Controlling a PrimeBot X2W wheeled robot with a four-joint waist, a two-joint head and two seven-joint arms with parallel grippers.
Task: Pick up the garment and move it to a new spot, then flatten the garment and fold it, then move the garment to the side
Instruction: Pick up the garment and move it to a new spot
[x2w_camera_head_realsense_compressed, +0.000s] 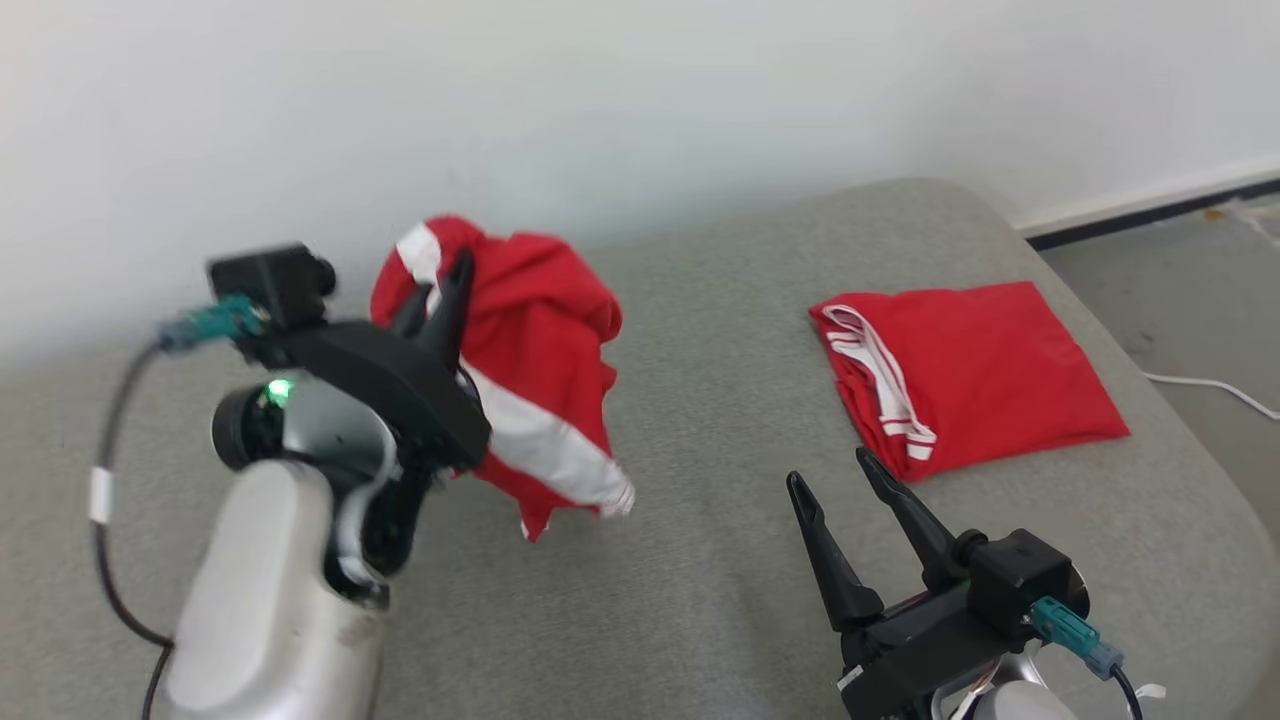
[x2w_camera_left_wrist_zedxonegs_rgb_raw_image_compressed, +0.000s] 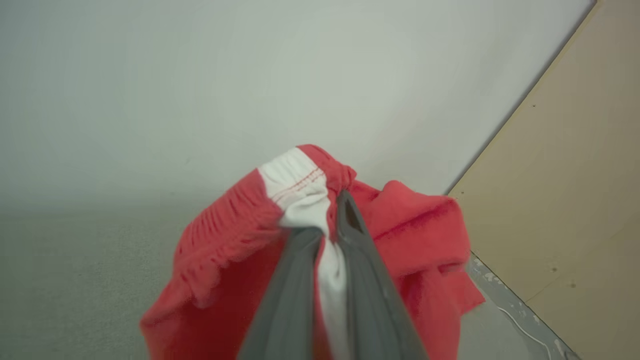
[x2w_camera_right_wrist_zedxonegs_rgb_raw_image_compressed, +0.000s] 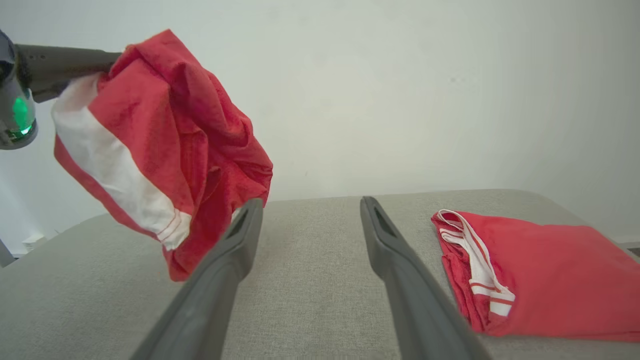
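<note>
A red garment (x2w_camera_head_realsense_compressed: 530, 360) with a white stripe hangs bunched in the air above the grey cushion, held up by my left gripper (x2w_camera_head_realsense_compressed: 440, 295), which is shut on the white stripe at its red waistband. The left wrist view shows that stripe (x2w_camera_left_wrist_zedxonegs_rgb_raw_image_compressed: 300, 192) pinched between the two dark fingers. From the right wrist view the garment (x2w_camera_right_wrist_zedxonegs_rgb_raw_image_compressed: 165, 145) dangles at the upper left, clear of the surface. My right gripper (x2w_camera_head_realsense_compressed: 830, 475) stands open low at the front right, nothing between its fingers (x2w_camera_right_wrist_zedxonegs_rgb_raw_image_compressed: 220, 260).
A second red garment (x2w_camera_head_realsense_compressed: 965, 375) with white trim lies folded on the right of the grey cushion (x2w_camera_head_realsense_compressed: 700, 520), just beyond my right gripper. A white wall runs behind. Floor and a white cable (x2w_camera_head_realsense_compressed: 1215, 385) lie past the cushion's right edge.
</note>
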